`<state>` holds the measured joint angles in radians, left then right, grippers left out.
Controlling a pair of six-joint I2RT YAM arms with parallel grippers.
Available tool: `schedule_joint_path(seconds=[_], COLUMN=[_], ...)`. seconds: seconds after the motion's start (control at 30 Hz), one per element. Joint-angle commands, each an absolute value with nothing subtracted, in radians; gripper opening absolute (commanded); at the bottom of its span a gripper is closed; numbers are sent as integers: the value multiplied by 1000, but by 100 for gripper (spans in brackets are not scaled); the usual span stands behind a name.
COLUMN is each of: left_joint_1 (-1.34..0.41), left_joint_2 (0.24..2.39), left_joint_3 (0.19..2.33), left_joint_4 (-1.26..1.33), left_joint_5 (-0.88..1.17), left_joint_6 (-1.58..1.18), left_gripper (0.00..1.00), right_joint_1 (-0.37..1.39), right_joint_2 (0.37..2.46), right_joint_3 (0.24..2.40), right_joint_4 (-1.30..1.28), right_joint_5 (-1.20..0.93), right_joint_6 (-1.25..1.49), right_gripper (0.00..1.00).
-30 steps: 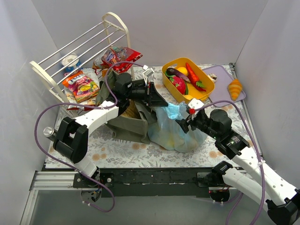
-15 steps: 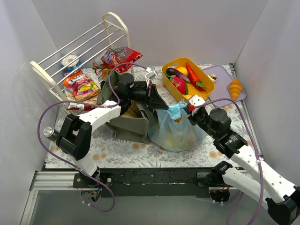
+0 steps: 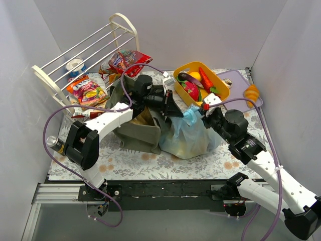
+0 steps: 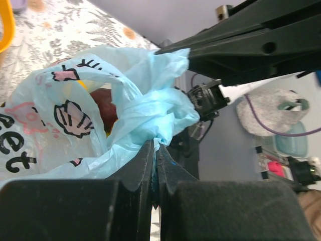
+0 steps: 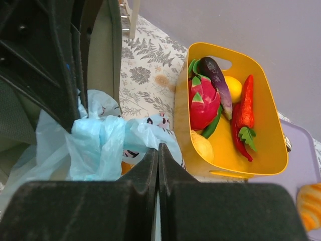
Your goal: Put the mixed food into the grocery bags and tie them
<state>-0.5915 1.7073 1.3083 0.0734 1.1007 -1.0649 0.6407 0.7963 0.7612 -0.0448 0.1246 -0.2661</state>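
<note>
At centre frame I find the left claw (image 4: pixel 154 150) clamped on the bunched top of the blue bag (image 3: pixel 188 139). The right claw (image 5: pixel 158 150) is likewise clamped there.

thin translucent plastic bag (image 3: pixel 188 138), glossy yellow tub (image 5: pixel 266 145)

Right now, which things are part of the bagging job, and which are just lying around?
Part of the job: blue bag, pinched by the left hand and the right hand; green tote; toy fruit and vegetables; snack packets.
Just lying about: yellow tub; white rack; purple tray.
</note>
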Motion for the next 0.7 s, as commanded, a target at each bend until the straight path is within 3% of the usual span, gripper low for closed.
schedule_joint_path(seconds=[0.0, 0.3, 0.67], left_joint_1=[-600, -634, -634], left_joint_2=[1655, 1629, 1621], left_joint_3=[1331, 1353, 1339], left_joint_4=[-92, -176, -248], left_joint_5=[947, 894, 888], left_joint_6=[-901, -720, -627], left_gripper=[0, 0, 0], right_joint_1=[629, 595, 451], right_joint_2=[753, 817, 965], right_joint_3=[830, 813, 926], right_joint_4=[-41, -83, -84], right_joint_5=[144, 14, -360], right_joint_6=[-229, -210, -233], right_gripper=[1, 1, 1])
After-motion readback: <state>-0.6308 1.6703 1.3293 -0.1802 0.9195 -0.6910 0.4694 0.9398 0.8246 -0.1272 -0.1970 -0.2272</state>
